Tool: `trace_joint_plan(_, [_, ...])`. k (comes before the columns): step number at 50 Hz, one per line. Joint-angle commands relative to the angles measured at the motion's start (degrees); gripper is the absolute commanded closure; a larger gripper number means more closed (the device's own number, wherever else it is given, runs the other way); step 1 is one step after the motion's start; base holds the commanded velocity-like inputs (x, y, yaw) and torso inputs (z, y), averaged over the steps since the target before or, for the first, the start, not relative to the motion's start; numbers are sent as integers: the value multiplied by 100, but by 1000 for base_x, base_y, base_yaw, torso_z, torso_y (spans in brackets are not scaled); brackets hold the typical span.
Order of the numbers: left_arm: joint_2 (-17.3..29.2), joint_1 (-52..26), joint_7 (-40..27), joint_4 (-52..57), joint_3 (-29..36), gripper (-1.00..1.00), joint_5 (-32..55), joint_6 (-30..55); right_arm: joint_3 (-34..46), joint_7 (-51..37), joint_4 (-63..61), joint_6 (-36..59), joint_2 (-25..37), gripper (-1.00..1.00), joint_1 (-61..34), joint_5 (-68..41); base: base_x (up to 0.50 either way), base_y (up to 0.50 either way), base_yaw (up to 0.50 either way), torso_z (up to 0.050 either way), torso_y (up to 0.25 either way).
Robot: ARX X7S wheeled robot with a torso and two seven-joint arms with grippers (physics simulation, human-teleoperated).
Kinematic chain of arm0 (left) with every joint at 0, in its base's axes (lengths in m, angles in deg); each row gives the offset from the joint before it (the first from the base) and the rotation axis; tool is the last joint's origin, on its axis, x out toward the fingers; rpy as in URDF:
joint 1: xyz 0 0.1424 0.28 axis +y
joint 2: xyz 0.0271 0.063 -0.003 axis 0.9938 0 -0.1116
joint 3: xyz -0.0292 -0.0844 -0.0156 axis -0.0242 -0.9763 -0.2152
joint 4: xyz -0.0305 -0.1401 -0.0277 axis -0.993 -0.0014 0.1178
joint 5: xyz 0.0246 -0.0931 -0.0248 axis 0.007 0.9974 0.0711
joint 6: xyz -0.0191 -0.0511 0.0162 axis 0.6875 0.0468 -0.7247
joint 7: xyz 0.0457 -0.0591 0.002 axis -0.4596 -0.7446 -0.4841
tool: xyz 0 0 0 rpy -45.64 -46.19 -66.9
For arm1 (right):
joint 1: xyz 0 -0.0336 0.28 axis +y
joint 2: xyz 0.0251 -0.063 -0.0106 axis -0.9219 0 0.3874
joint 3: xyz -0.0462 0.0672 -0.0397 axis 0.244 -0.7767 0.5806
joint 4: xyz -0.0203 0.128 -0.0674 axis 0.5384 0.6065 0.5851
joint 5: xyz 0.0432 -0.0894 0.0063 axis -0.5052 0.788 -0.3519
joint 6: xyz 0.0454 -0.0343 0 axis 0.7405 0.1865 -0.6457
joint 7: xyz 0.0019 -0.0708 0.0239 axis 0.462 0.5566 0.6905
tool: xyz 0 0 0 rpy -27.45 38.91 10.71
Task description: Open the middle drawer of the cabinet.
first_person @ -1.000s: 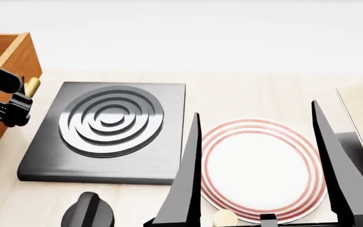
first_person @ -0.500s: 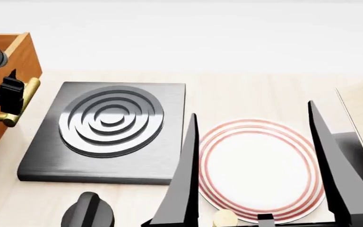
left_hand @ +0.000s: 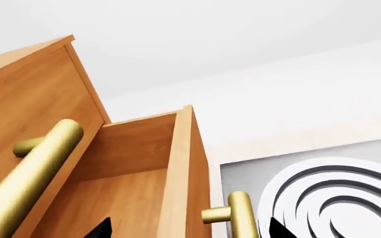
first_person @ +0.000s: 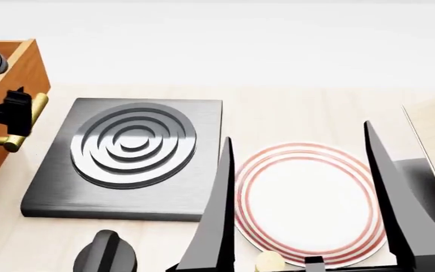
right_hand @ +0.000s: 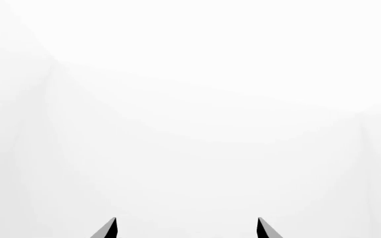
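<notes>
The drawer [first_person: 9, 62] stands pulled out of the cabinet [left_hand: 25, 94] at the bench's [first_person: 308, 113] left edge, its brown inside showing. The left hand [first_person: 9, 110] sits at its brass handle [first_person: 22, 122], fingers apart either side of the bar. The right hand [first_person: 305, 226] hangs spread wide above a red-ringed plate [first_person: 308, 201], beside the hotplate [first_person: 131, 156].

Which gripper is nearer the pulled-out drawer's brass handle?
Left. The left gripper sits at the middle drawer's brass handle; the right gripper hangs open over the plate, across the hotplate.
</notes>
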Motion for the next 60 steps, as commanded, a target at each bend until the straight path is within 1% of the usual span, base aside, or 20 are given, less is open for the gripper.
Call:
trace_joint_plan(1, [-426, -56, 433, -561, -313, -100, 260, 134, -96, 158, 1, -35, -112, -100, 18, 151, 0, 0, 0, 0, 0])
trace_joint_plan(13, [-750, -263, 678, -1389, -354, -100, 343, 381, -49, 180, 1, -6, -112, -100, 22, 191, 0, 0, 0, 0, 0])
trace_joint_plan(21, [-868, -356, 784, -1683, -322, -100, 296, 413, -64, 187, 1, -16, -112, -100, 33, 173, 0, 0, 0, 0, 0])
trace_joint_plan(31, [-873, -338, 771, -1656, -327, -100, 307, 477, -50, 193, 1, 0, -112, -100, 25, 159, 0, 0, 0, 0, 0])
trace_joint_plan(35, [-983, -378, 895, -1908, -330, -100, 283, 404, -33, 189, 1, 9, -112, -100, 25, 159, 0, 0, 0, 0, 0])
trace_joint_plan(39, [-945, -323, 837, -1690, -344, -100, 326, 484, -39, 197, 1, 20, -112, -100, 10, 152, 0, 0, 0, 0, 0])
trace_joint_plan(44, [-993, -270, 849, -1727, -348, -100, 325, 458, -59, 203, 1, -6, -112, -100, 29, 144, 0, 0, 0, 0, 0])
trace_joint_plan(60, [-780, -204, 535, -670, -506, -100, 641, 875, -68, 218, 1, 2, -112, -100, 29, 145, 0, 0, 0, 0, 0])
